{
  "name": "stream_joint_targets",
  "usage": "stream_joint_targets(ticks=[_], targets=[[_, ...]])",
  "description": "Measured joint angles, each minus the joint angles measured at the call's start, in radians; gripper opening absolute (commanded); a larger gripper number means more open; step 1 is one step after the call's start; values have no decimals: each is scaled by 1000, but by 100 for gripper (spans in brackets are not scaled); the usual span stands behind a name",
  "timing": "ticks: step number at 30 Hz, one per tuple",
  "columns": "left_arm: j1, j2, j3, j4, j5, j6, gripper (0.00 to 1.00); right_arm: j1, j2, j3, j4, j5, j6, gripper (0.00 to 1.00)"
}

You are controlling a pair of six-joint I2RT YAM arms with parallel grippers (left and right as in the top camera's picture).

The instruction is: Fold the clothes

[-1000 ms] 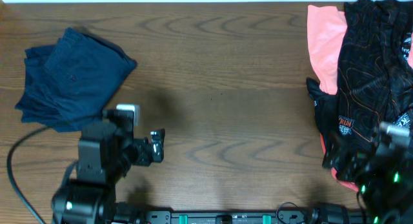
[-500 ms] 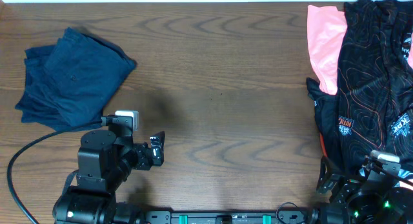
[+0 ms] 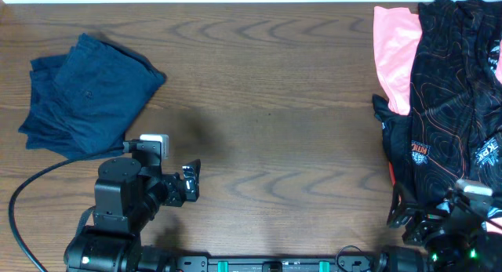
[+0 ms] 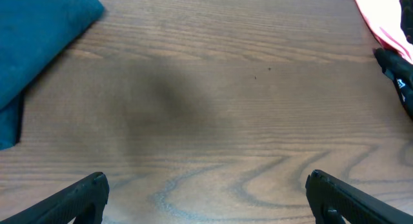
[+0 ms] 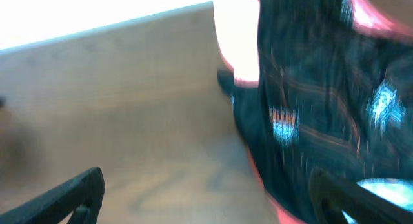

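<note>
Clothes (image 3: pixel 78 107) were in neither of my claws. Nearest, at the lower edge of the overhead frame, my left claw (image 4: pixel 206 185) hung wide over bare tabletop (image 3: pixel 274 107). My right claw (image 5: pixel 206 182), wide too, had dropped back to the lower right corner, still over the lower edge of the black garment with orange lines (image 3: pixel 459 76) it had hovered over a second earlier. I judged that a retreat, no fold begun there. Further up, the middle of the tabletop lay open for spreading. At the upper left the navy garment (image 3: pixel 98 76) looked already folded over on itself, near the left edge. At the upper right the salmon-pink garment (image 3: pixel 394 52) showed from beneath the black one, which ran off the right edge.
</note>
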Motion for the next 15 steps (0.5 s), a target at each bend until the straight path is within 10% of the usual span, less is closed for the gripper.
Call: stream_joint_targets(ticks=[15], targets=[[0, 1, 0, 0, 3, 0, 98, 24, -258, -500, 642, -13, -100, 99]])
